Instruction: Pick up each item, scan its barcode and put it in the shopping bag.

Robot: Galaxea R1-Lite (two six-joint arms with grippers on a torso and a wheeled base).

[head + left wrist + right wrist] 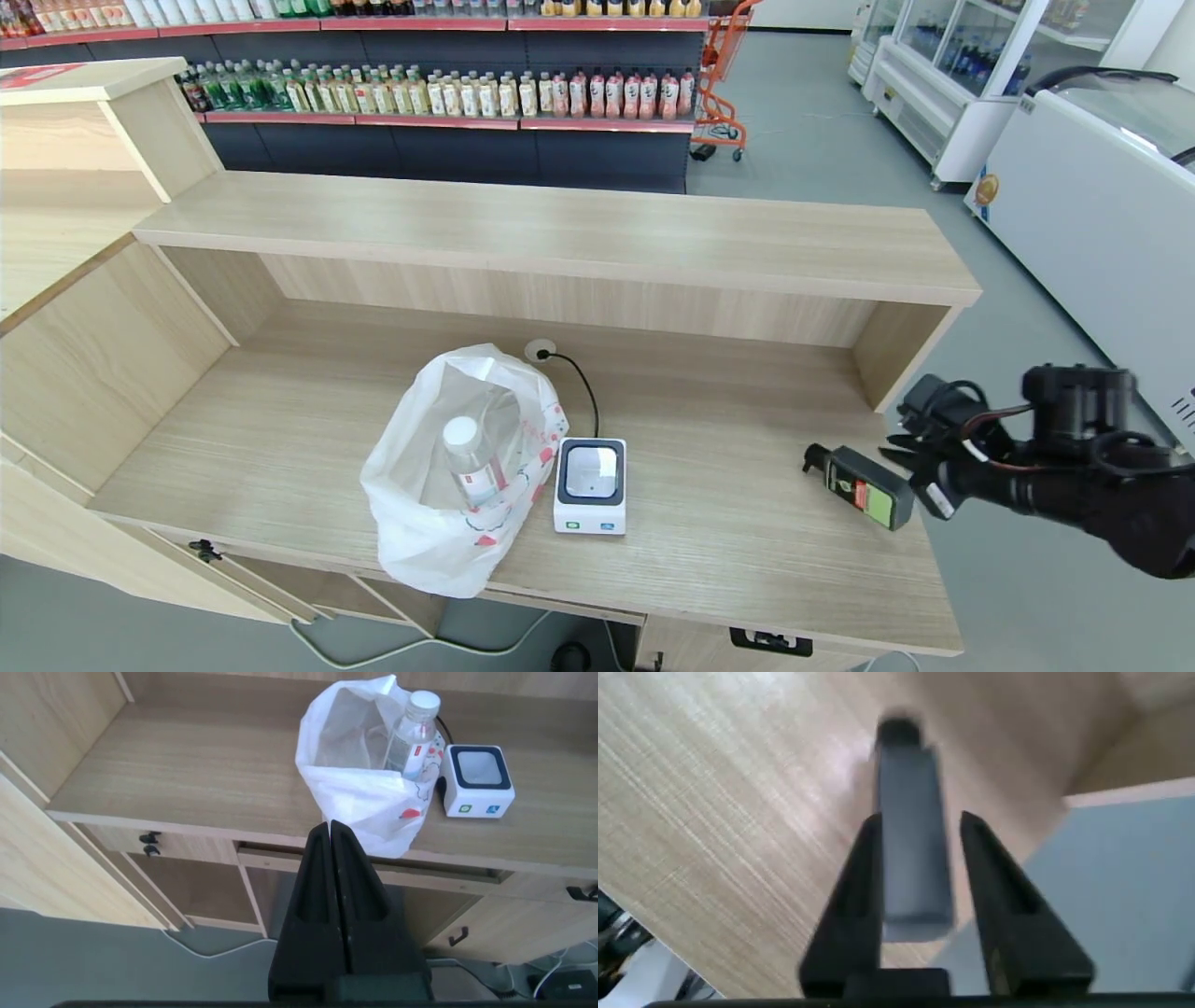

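Left hand (329,826): clenched, the two fingers pressed flat together with nothing between them. It is held off the front edge of the counter (280,439), roughly in line with the shopping bag.

Shopping bag (448,485): white plastic with red print, standing on the counter left of centre, mouth open upward. One corner droops over the front edge. Inside it is a clear bottle (470,462) with a white cap, leaning slightly, cap sticking up above the bag's rim.

Scanner (590,483): small white box with a dark window on top, just right of the bag, whose side brushes it. A black cable (583,387) runs from it back to a round port in the counter.

Dark bottle (864,487): flat, with a green and red label, lying at the counter's right end near the edge, cap pointing towards the scanner.

Right hand (910,476): released, fingers slightly apart above the dark bottle's base end. In the right wrist view the bottle (913,859) appears between them, a slim gap along one side.

Behind the counter: shelves of drinks (439,93); freezers (1092,187) to the right.
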